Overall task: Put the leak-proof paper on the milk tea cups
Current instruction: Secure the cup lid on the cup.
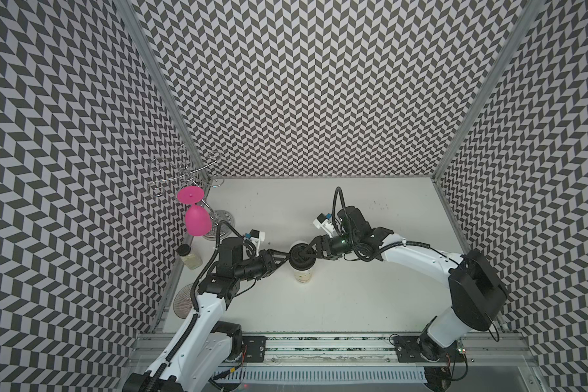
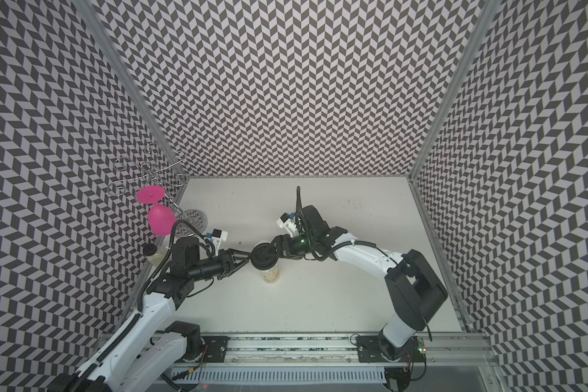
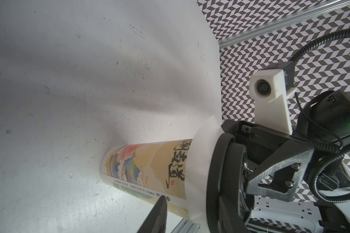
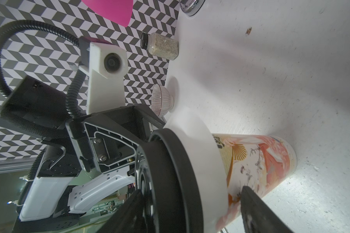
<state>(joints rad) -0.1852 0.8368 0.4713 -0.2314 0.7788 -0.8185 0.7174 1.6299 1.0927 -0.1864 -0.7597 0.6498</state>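
One white worktop (image 1: 353,298) sits inside zigzag-patterned walls, and two robot arms meet near its middle. Directly between the two end effectors stands one tall cream-white paper cup (image 1: 302,273) with colourful print on its side, upright. One thin, round, white sheet of leak-proof paper (image 3: 202,153) lies over the cup's mouth, its edge folded down around the rim like a collar. One round black plastic lid (image 1: 301,259) sits on top of the paper.

The left end effector (image 1: 286,260) is at the lid's edge on one side. In the left wrist view both of its fingers (image 3: 156,213) show, one beside the cup's wall below the paper collar. The second is in front of the lid, but it cannot be told whether this end effector is gripping or loose.

The right end effector (image 1: 311,253) is at the opposite side with its jaws spread wide. One finger lies across the lid's top and the other finger (image 4: 257,211) runs alongside the cup's wall, so lid, paper and rim are between them. No grip on anything shows.

Behind the left end effector, away from the cup, are one small glass jar (image 1: 189,258) with a black cap, one ribbed bowl (image 4: 162,100), and one pink goblet (image 1: 196,220) hanging upside down from one wire rack (image 1: 184,173).
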